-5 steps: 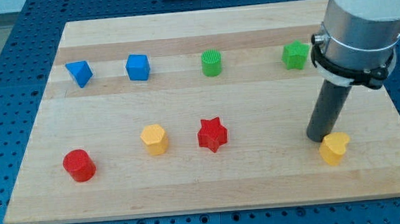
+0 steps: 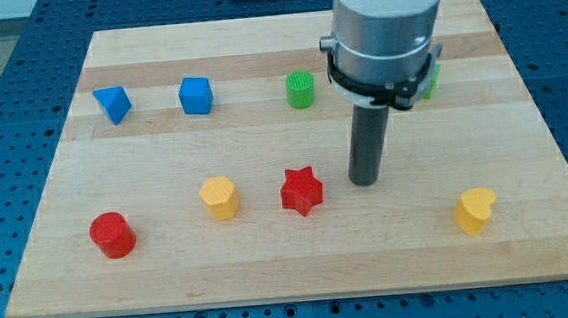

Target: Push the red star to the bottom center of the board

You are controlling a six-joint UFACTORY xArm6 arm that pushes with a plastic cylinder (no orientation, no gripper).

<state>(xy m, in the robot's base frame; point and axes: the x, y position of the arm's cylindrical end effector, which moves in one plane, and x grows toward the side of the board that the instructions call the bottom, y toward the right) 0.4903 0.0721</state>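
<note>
The red star [image 2: 301, 190] lies on the wooden board [image 2: 271, 260], a little left of the middle and in the lower half. My tip [image 2: 365, 180] rests on the board just to the star's right, with a small gap between them and about level with it. The rod rises from there to the arm's grey cuff at the view's top.
A red cylinder [image 2: 111, 234] and a yellow hexagon [image 2: 219, 197] lie left of the star. A yellow heart [image 2: 475, 210] sits at lower right. A blue triangle [image 2: 112, 104], blue cube [image 2: 195, 95] and green cylinder [image 2: 300, 89] line the top; a green block [image 2: 431, 77] is mostly hidden behind the arm.
My tip has moved left from beside the yellow heart to just right of the red star. No block has moved.
</note>
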